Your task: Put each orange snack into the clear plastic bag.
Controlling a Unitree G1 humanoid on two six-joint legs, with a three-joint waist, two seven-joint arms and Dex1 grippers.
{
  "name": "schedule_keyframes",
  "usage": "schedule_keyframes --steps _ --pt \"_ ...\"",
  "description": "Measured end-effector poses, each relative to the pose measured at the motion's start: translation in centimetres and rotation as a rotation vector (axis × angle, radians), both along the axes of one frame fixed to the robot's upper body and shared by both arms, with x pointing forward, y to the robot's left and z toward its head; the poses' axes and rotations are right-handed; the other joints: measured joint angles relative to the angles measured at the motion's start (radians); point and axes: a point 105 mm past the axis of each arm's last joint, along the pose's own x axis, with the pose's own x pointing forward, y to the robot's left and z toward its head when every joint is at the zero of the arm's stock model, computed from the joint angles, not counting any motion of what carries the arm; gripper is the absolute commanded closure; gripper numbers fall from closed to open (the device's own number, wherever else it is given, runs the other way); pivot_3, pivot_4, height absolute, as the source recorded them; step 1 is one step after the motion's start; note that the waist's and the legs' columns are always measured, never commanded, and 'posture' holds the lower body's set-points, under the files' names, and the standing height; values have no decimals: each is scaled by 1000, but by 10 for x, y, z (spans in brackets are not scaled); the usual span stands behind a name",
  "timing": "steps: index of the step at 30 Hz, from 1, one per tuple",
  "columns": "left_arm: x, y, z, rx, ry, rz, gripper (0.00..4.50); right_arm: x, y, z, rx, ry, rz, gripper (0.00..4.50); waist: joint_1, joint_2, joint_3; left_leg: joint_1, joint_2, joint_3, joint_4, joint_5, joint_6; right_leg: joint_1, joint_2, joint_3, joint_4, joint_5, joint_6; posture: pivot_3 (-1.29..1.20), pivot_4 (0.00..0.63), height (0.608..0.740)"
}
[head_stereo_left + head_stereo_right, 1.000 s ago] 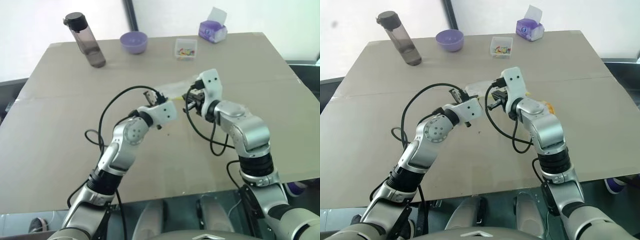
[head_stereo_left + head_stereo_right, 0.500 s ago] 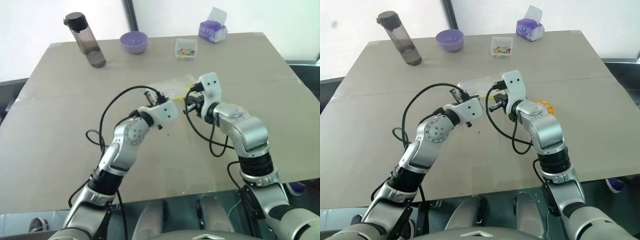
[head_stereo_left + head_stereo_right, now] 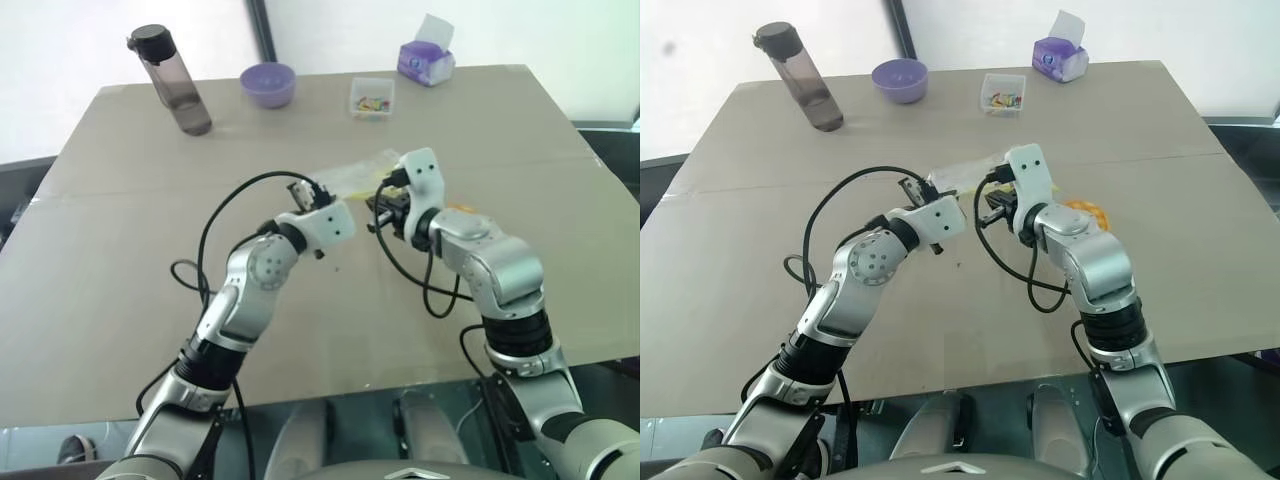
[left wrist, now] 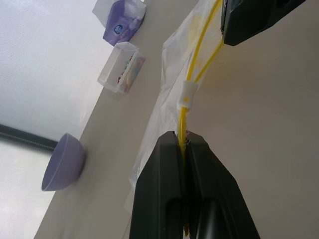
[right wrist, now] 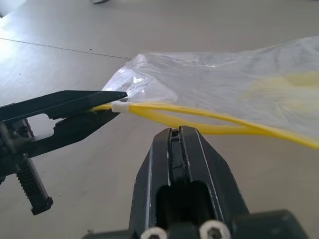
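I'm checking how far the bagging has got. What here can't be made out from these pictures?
- Orange snack: right eye view, mostly behind the right arm; in the bag or beside it, cannot tell.
- Clear plastic bag: right wrist view, cut off by the frame edge.
- Small clear box: contents too small to identify.

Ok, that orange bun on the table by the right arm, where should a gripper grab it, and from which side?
Take the orange snack across its rounded sides, coming down from above. It lies low on the table with the right forearm close in front, so a level approach from the robot's side looks blocked.
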Motion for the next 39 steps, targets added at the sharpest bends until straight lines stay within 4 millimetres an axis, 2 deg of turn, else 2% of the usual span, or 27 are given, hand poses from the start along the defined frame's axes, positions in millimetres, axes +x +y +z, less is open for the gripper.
schedule_keyframes --steps 23,27,31,35,39 --pt "-6 -7 -6 21 25 -69 4500 12 -8 3 23 -11 -88 4466 0 0 0 0 0 0 0 0 0 0 0 0 0 0 0 0 150 740" --pt "-9 -15 -6 -26 34 -102 4500 13 -2 -2 52 7 -80 4466 0 0 0 0 0 0 0 0 0 0 0 0 0 0 0 0 150 740" --pt "-14 -25 -9 -100 73 -154 4500 16 1 -17 90 24 -82 4466 0 0 0 0 0 0 0 0 0 0 0 0 0 0 0 0 150 740" --pt "-18 -27 -14 -131 116 -181 4500 26 -6 -26 85 -20 -110 4466 0 0 0 0 0 0 0 0 0 0 0 0 0 0 0 0 150 740" --pt "-18 -26 -14 -152 132 -194 4500 34 -16 -27 -2 -152 -117 4466 0 0 0 0 0 0 0 0 0 0 0 0 0 0 0 0 150 740"
